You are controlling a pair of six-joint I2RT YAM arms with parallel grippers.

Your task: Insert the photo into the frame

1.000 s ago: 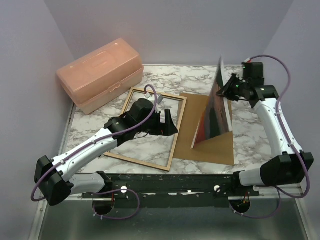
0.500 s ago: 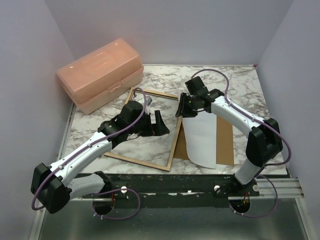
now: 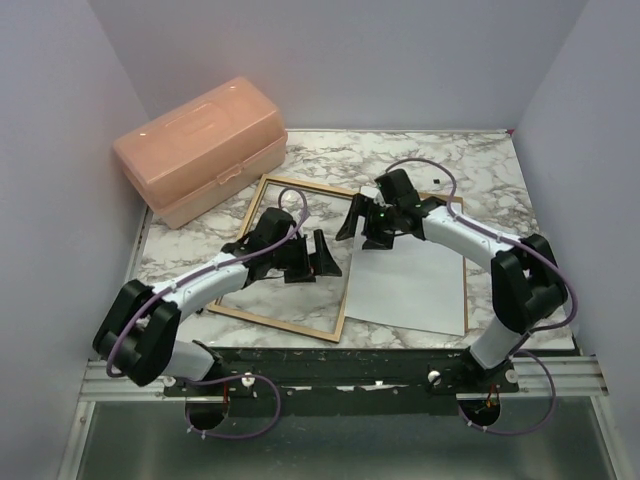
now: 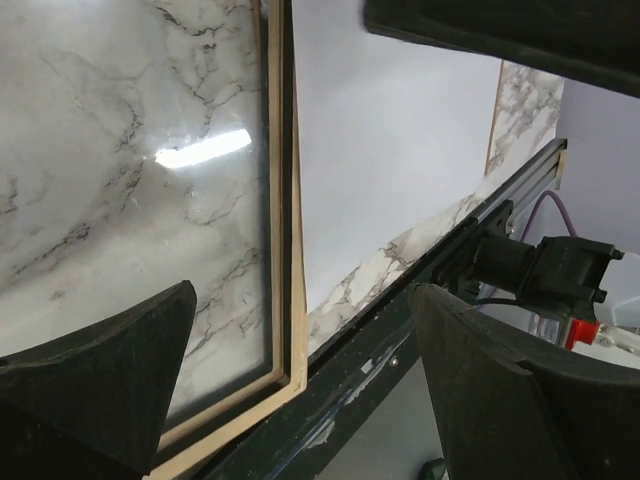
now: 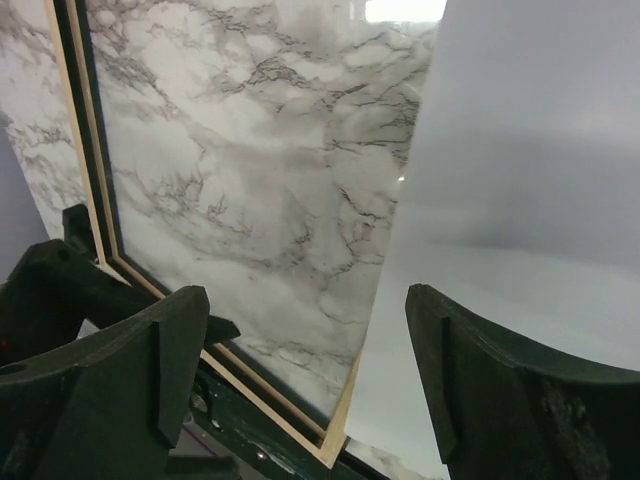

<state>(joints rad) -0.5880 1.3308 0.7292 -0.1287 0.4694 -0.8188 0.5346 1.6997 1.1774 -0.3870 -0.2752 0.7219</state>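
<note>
Lying face-down, the photo [image 5: 520, 200] sits partly under right fingers [image 5: 520, 400] (spread apart).

You see a pink plastic box [image 3: 200, 150], lid closed, sitting at the marble table's [image 3: 470, 170] far left corner.

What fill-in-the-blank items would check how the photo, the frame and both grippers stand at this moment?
1. The photo lies flat with its plain ____ back facing up.
2. In the top view, the frame lies to the ____ of the photo.
3. The left gripper and the right gripper are both ____, holding nothing.

Missing words: white; left; open.
</note>
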